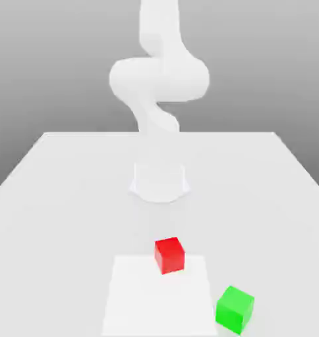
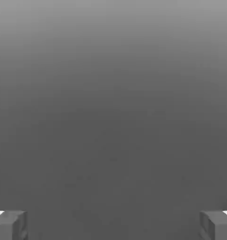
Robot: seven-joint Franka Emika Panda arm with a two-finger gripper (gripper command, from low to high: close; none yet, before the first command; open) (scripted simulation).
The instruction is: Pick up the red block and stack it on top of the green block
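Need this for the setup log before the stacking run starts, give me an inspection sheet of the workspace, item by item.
Surface: white table, a paler square patch under the red block.
Job's things: red block and green block rest on the table, apart; green nearer the camera, toward the exterior view's right. Nothing stacked.
Clutter: nothing seen.
Grippers: gripper open, fingers wide apart, nothing between them.
Cables: nothing seen.
Surroundings: plain grey backdrop; white arm rises behind the blocks.
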